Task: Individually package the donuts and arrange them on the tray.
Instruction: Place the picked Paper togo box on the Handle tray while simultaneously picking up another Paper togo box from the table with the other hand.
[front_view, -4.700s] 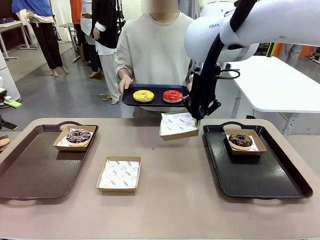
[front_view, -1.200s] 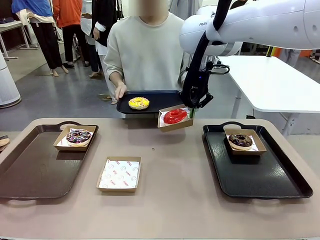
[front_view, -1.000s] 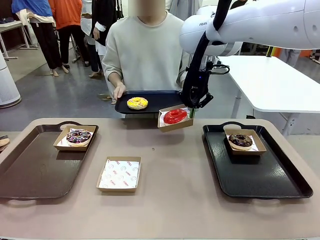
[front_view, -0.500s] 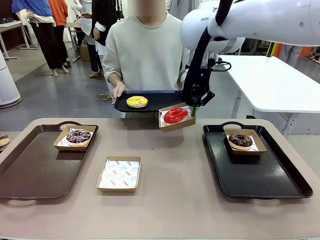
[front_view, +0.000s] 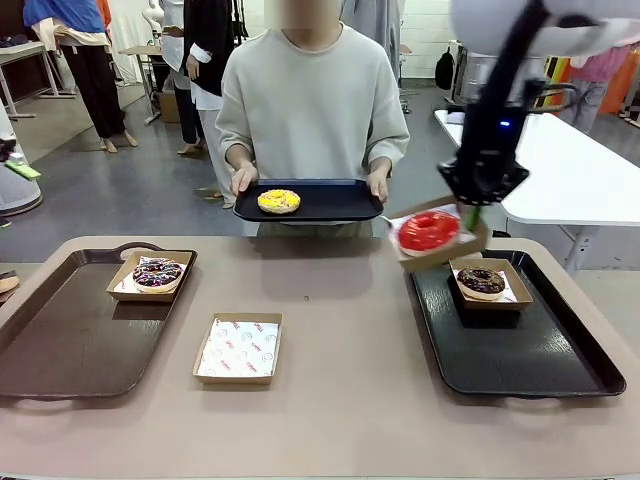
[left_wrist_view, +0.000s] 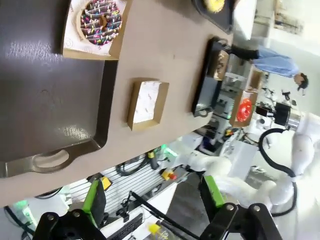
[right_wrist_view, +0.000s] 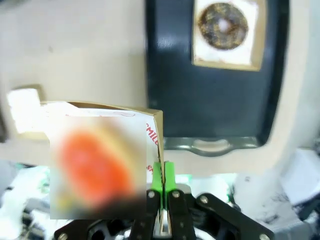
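- Red donut (front_view: 428, 231): sits in a paper-lined carton (front_view: 441, 258), airborne and tilted, over the far left corner of the right tray (front_view: 520, 372), just beside the boxed chocolate donut (front_view: 481, 280).
- Right gripper (front_view: 470, 214): jaws pinched flat on one side wall of the carton. The wrist view shows the green pads (right_wrist_view: 168, 175) clamping the wall's edge, with nothing else bearing the load.
- Left gripper (left_wrist_view: 152, 192): jaws spread wide and empty, above the left tray (left_wrist_view: 45, 100), where the purple sprinkled donut (left_wrist_view: 101, 15) rests in its own carton.
- Yellow donut (front_view: 278, 201): unpacked, on the serving tray (front_view: 335, 203) the person holds. A spare empty carton (front_view: 238, 348) waits on the table (front_view: 340, 330).
- Handling, judged: the glaze looks glossy, so it is probably soft, sticky and easily marred. Do not grip the donut itself.
- Carton, judged: light, thin card. A single-wall hold lets it sag, and the donut could slide to the low side. Take a wall at mid-length, keep it level, lower gently.
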